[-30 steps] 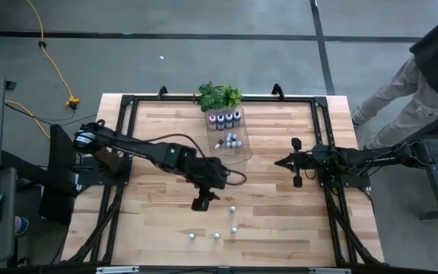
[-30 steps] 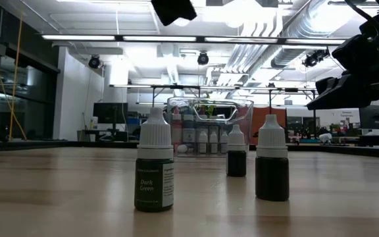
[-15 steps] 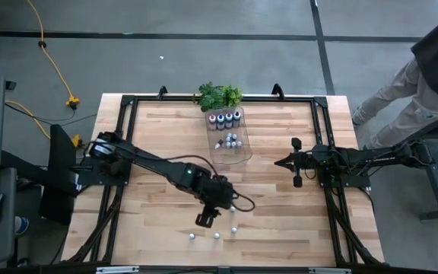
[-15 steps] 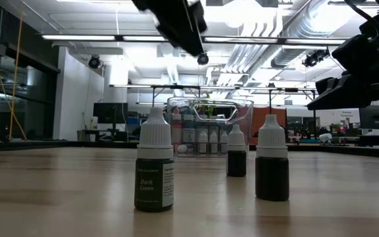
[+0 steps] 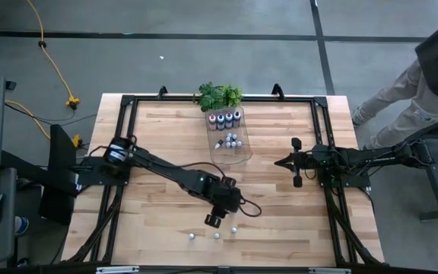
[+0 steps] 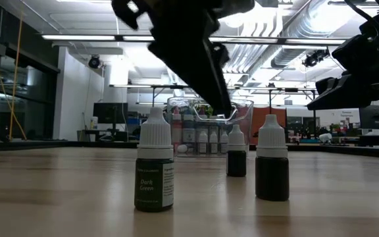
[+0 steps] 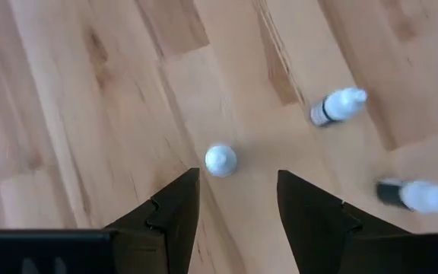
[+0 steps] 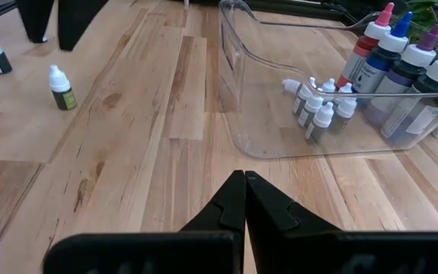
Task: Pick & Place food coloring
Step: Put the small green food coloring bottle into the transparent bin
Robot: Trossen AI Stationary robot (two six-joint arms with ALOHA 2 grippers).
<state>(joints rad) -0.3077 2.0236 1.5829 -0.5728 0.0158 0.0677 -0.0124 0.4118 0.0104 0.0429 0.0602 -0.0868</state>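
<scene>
Several small white-capped food coloring bottles stand loose on the wood near the table's near edge (image 5: 217, 236), (image 5: 192, 237), (image 5: 234, 228). In the low view the closest is labelled dark green (image 6: 154, 168). My left gripper (image 5: 214, 221) hangs open just above them, pointing down. In the left wrist view one white cap (image 7: 220, 160) shows just beyond its fingertips (image 7: 234, 199); two more bottles (image 7: 338, 106), (image 7: 419, 195) stand off to one side. My right gripper (image 8: 244, 183) is shut and waits at the table's right side (image 5: 296, 164).
A clear plastic tray (image 5: 239, 154) at the table's far middle holds larger colour-topped bottles (image 8: 401, 57) and several small ones (image 8: 319, 103). A green plant (image 5: 219, 97) stands behind it. A person (image 5: 420, 84) stands off the table's far right corner.
My left gripper has moved toward the table's near edge and somewhat to the right, coming down over the loose bottles. In the low view it has dropped from the picture's top edge to just above the bottle caps. No bottle has moved.
</scene>
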